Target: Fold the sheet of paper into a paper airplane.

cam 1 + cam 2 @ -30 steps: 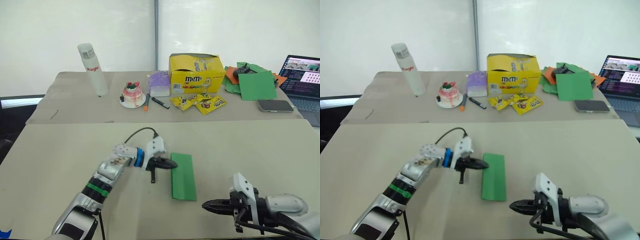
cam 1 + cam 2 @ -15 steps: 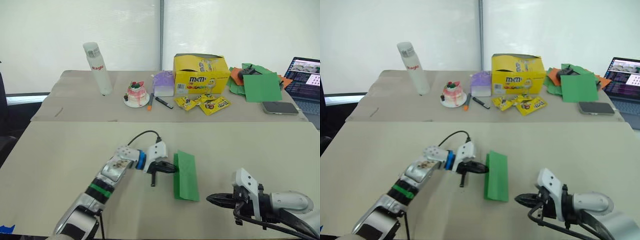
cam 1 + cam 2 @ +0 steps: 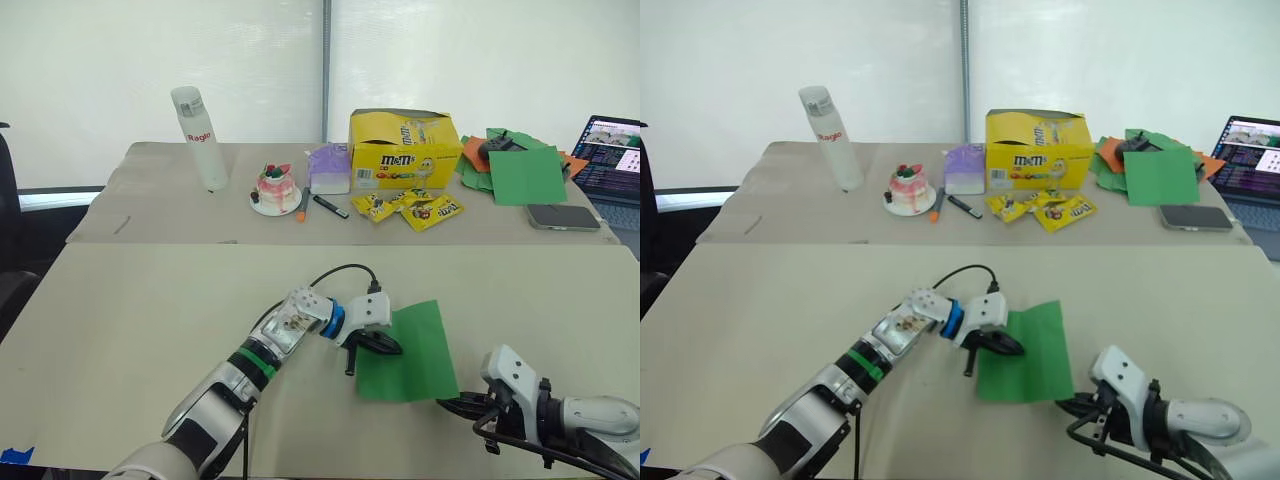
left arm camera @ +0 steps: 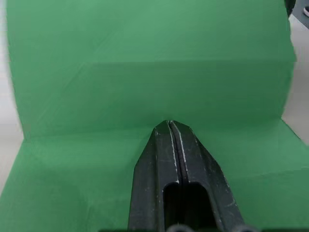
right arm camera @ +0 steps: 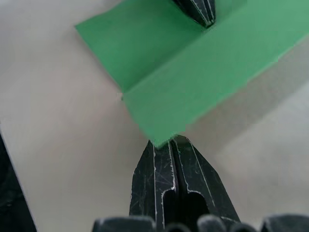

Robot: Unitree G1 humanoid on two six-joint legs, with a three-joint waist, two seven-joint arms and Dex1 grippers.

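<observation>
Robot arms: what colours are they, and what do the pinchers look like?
The arms are silvery grey. The left arm has a green band, a blue ring at the wrist, a white block and a looping black cable. Both the left gripper and right gripper have two black pointed fingers.

Bright green sheet of paper (image 3: pixel 412 350), black end effectors.

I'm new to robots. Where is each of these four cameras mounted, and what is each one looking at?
Left eye view: on the head, looking forward and down over both arms at the sheet of paper on the table.
Right eye view: its stereo partner, showing the same scene.
Left wrist view: on the left wrist, looking along the shut left gripper resting on the paper.
Right wrist view: on the right wrist, looking along the shut right gripper at the paper's corner.
All four views share the green paper.
</observation>
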